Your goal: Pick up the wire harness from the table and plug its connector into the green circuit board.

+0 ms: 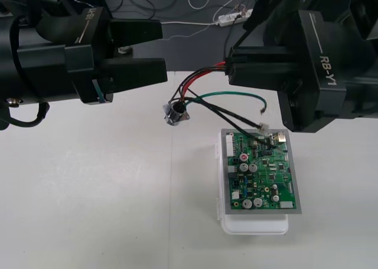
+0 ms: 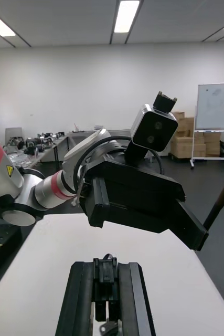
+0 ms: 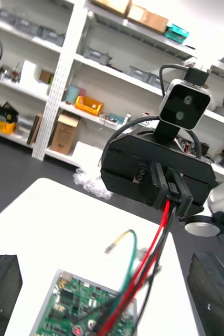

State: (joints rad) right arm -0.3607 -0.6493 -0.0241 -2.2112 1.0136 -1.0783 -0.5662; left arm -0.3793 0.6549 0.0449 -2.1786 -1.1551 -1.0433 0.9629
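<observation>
My right gripper (image 1: 228, 69) hangs above the table behind the green circuit board (image 1: 263, 174), shut on the wire harness (image 1: 198, 83). In the right wrist view a small black plug (image 2: 106, 277) sits between its fingers (image 2: 134, 299). Red and black wires drop from it to the round metal socket (image 1: 175, 113), which dangles left of the board. A green wire (image 1: 230, 93) loops out to the right, and black wire ends lie over the board's far edge. My left gripper (image 1: 163, 51) stands open, facing the right gripper from the left, its fingers (image 3: 214, 286) wide apart.
The board rests on a white base (image 1: 254, 224) right of the table's centre. Cables and a power strip (image 1: 233, 18) lie on the dark floor beyond the far edge. Bare table spreads to the left and front of the board.
</observation>
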